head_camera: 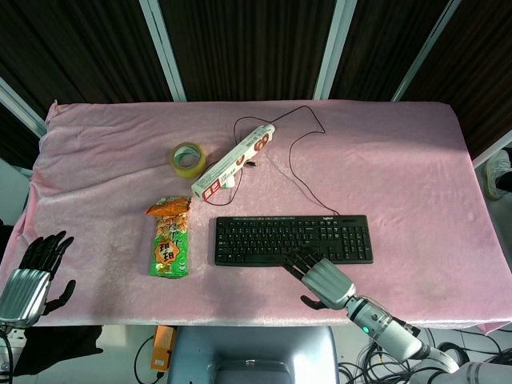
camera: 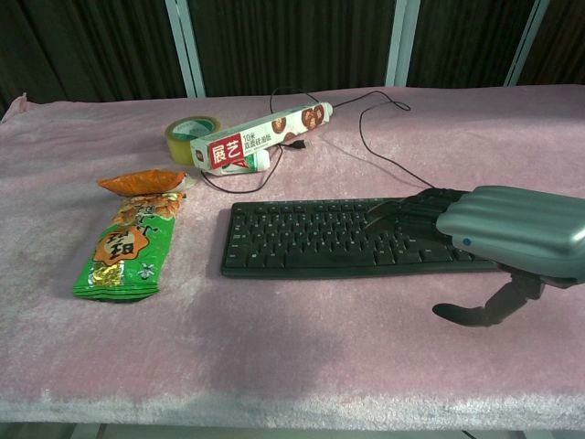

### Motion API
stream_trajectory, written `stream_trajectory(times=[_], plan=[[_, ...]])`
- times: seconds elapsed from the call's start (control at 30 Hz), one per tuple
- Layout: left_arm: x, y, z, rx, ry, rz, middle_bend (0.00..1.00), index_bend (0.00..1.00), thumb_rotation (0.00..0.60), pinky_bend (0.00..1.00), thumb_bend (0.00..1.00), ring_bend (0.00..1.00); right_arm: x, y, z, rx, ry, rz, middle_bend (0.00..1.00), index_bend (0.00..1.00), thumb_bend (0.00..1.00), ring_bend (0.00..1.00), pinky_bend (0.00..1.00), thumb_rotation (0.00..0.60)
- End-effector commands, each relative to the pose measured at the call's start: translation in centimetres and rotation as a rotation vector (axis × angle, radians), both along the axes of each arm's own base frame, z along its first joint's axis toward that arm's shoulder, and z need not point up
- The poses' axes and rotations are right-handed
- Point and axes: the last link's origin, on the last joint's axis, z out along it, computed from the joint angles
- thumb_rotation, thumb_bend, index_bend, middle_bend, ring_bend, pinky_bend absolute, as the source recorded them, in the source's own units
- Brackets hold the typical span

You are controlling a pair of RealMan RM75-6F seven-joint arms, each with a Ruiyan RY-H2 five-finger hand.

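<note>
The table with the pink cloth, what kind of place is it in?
Probably a lab test bench: pink cloth on the table, an unrelated mix of keyboard, snack bag and tape roll.

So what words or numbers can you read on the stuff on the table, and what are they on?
"展艺" and "10米": long box.
Green snack bag: big characters, too blurred to read.
Keyboard: brand mark and key letters too small.
Tape roll: no writing visible.

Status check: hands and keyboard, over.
Right hand fingers resting on the black keyboard, near its front right keys. Left hand open at the table edge, holding nothing. Snack bag lies left of the keyboard, apart from it.
</note>
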Motion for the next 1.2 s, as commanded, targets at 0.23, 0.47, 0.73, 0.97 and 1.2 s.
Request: stream_trajectory(times=[0.23,0.47,0.73,0.97,1.2], plan=[[0.0,0.1,0.0,-0.005,-0.001,0.001,0.0,0.0,0.6,0.02,0.41,0.0,0.2,-0.3,0.1,-0.017,0.007,0.006,0.0,0.0,0.48,0.0,0.11,0.6],[0.1,0.0,0.1,-0.01,-0.004,-0.009,0.0,0.0,0.6,0.02,0.43,0.0,0.9,-0.4,0.3,-0.063,0.006,0.035,0.06,0.02,0.63,0.0,0.13,0.6],[0.0,-0.1,0.2,-0.015,-0.006,-0.005,0.0,0.0,0.6,0.02,0.43,0.01,2.1,-1.3,-0.3,-0.156,0.047,0.115,1.0,0.21,0.78,0.99,1.0,0.6],[-0.1,-0.2,0.2,-0.013,-0.004,0.008,0.0,0.0,0.6,0.02,0.43,0.02,3.7,-2.5,-2.0,-0.122,0.116,0.072,1.0,0.23,0.84,1.0,1.0,0.6],[-0.2,-0.3,0.5,-0.003,-0.01,0.014,0.0,0.0,0.6,0.02,0.43,0.03,4.1,-3.1,-3.6,-0.102,0.194,0.05,1.0,0.25,0.92,1.0,1.0,0.6]])
